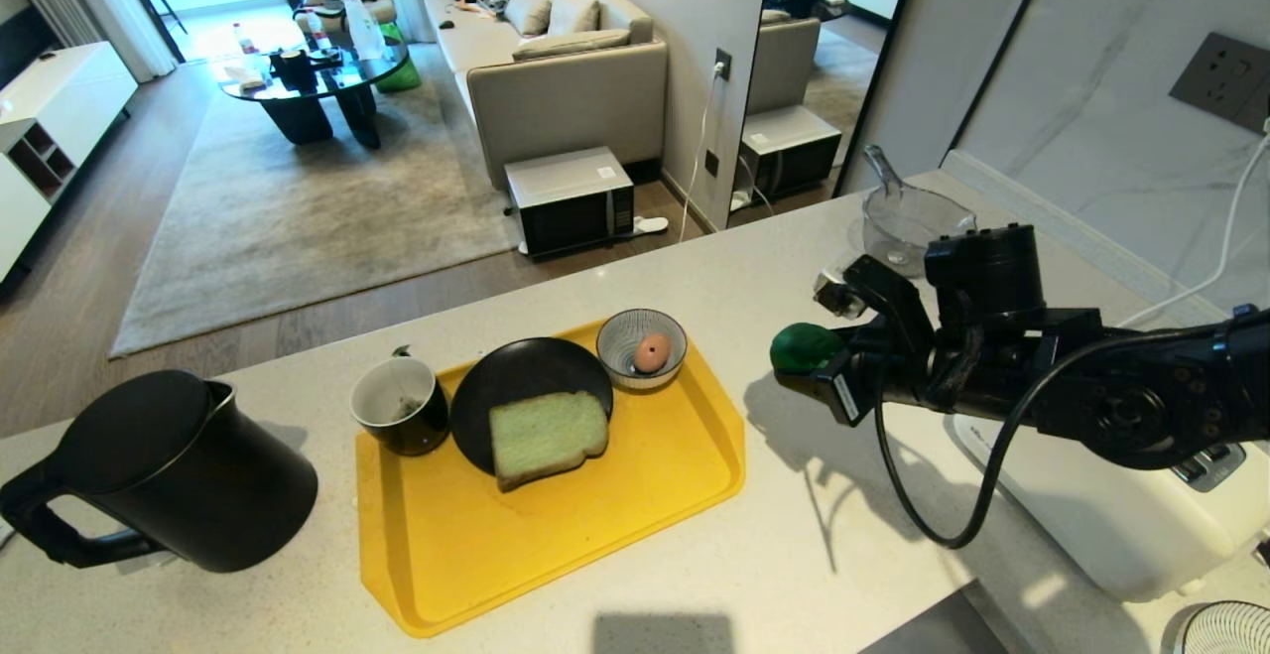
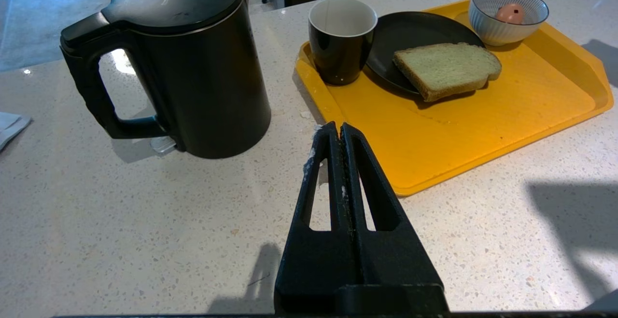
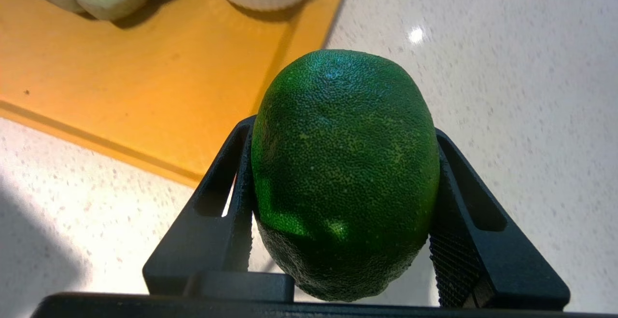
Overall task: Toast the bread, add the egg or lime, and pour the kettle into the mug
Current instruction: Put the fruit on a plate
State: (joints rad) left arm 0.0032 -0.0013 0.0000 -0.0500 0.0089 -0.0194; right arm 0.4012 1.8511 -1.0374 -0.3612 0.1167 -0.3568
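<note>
Right hand [image 1: 816,361] is clamped on the lime [image 1: 803,346], above the tabletop [image 1: 843,535] beside the tray [image 1: 556,525]. Right wrist view shows the clamping fingers [image 3: 219,212]. Left hand [image 2: 336,132], fingers together, appears only in its wrist view, near the kettle [image 2: 193,62].

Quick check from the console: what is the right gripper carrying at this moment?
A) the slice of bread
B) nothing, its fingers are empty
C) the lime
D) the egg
C. The right gripper is closed on the lime, one finger on each side of it, held above the counter just off the yellow tray; the egg sits in its bowl and the bread lies on the plate.
</note>
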